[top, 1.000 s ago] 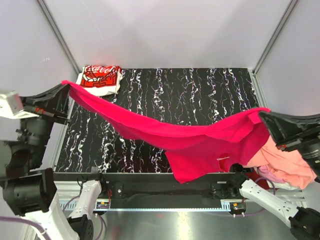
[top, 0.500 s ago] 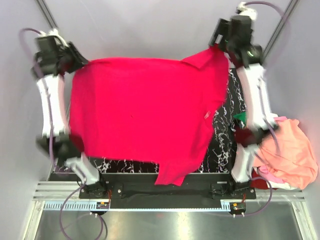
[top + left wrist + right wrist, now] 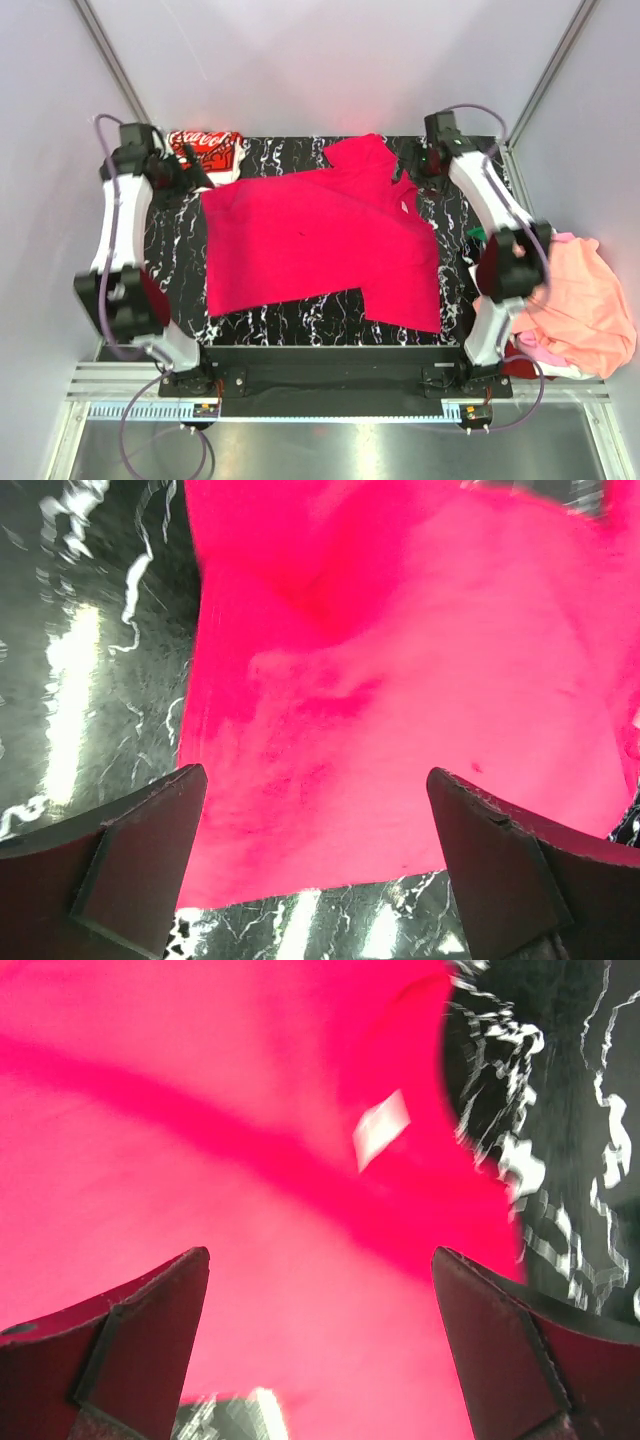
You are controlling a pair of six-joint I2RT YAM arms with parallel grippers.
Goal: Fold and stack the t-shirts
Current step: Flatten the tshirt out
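Lying flat: crimson tee spread on the table

Near right, beside the table (image 3: 470, 160), a loose heap of salmon-orange and pink tees (image 3: 585, 300) sat unfolded. The crimson tee (image 3: 320, 235) lay spread over mid-table, one sleeve pointing toward the far edge. Left gripper (image 3: 315, 772) and right gripper (image 3: 320, 1252) hung over its far corners, fingers spread wide, nothing between them. Far left corner: the white logo tee (image 3: 205, 155), folded. Judged: the cloth was light and limp and would crease easily. Best pinched at two hem or shoulder corners together.

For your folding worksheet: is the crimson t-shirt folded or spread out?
Spread out: the crimson t-shirt lies open and flat across the table.
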